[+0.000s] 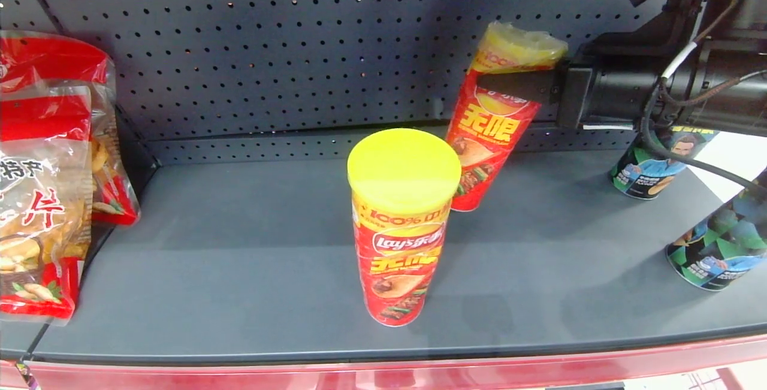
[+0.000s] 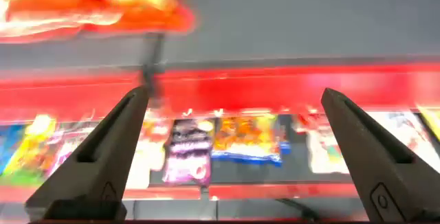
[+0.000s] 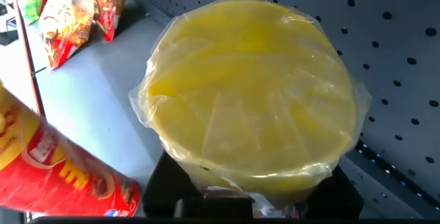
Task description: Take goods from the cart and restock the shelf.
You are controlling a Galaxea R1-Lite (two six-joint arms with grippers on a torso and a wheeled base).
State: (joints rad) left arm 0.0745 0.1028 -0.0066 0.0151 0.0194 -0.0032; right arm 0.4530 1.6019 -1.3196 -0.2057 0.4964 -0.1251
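The chips can (image 1: 488, 138) leans tilted at the back of the shelf (image 1: 239, 246), and my right end effector (image 1: 509, 85) is closed on it near its top. A second can (image 1: 400, 228) stands upright just in front. My left end effector (image 2: 234, 95) is wide open, holding nothing.

Matt grey shelf board (image 1: 239, 246); perforated metal back panel (image 1: 269, 48); glossy, crinkly film-wrapped tilted can (image 1: 491, 132)

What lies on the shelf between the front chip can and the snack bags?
Nothing; the head view shows bare shelf between the front chip can and the snack bags.
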